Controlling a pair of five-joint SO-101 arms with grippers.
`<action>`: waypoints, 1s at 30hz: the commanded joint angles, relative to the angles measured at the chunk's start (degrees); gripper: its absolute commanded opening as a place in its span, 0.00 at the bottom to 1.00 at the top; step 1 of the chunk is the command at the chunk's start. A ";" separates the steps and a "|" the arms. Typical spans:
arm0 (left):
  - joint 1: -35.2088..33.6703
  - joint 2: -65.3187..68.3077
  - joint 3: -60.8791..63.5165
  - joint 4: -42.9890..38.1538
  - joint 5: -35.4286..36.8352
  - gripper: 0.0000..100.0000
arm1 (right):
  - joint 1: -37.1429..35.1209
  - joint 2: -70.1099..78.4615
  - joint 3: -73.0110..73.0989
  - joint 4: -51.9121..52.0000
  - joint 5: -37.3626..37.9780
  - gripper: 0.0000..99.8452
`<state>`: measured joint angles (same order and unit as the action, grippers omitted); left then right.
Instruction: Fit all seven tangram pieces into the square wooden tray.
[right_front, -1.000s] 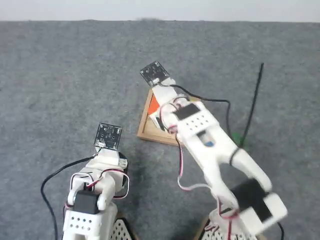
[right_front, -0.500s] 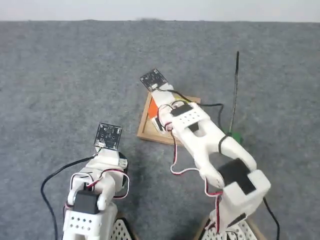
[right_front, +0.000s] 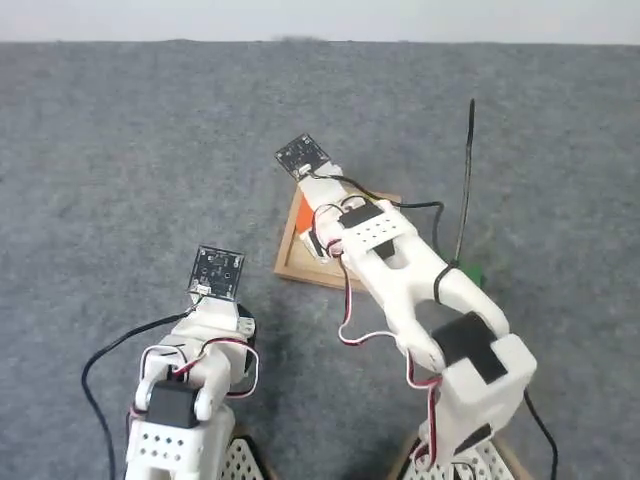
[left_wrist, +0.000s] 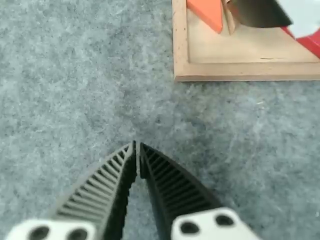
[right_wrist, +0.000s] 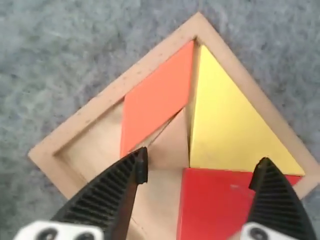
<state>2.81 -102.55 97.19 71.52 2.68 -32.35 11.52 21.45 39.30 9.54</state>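
The square wooden tray holds an orange parallelogram, a yellow triangle and a red piece, with a small wood-coloured triangle between them. My right gripper hangs open just above the tray's middle, nothing between its fingers. In the high view the right arm covers most of the tray. My left gripper is shut over bare carpet, a short way from the tray's near edge. A green piece lies on the carpet beside the right arm.
Grey carpet covers the table, with open room to the left and far side of the tray. A black cable stands up right of the tray. The left arm stays near the front edge.
The right arm has drawn its elbow in and turned its wrist slightly left over the tray, and the black cable swung left. The left arm has not moved.
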 joint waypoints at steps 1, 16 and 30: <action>0.09 -0.70 -0.75 0.35 0.70 0.01 | 0.40 -11.21 0.09 3.56 0.62 0.33; 0.09 -0.70 -0.75 0.35 0.70 0.01 | 20.97 -30.29 17.76 8.75 8.88 0.23; 0.09 -0.70 -0.75 0.35 0.70 0.01 | 34.42 -29.93 26.37 14.37 5.36 0.22</action>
<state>2.81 -102.55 97.19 71.52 2.68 -1.41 -15.74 48.00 54.15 17.71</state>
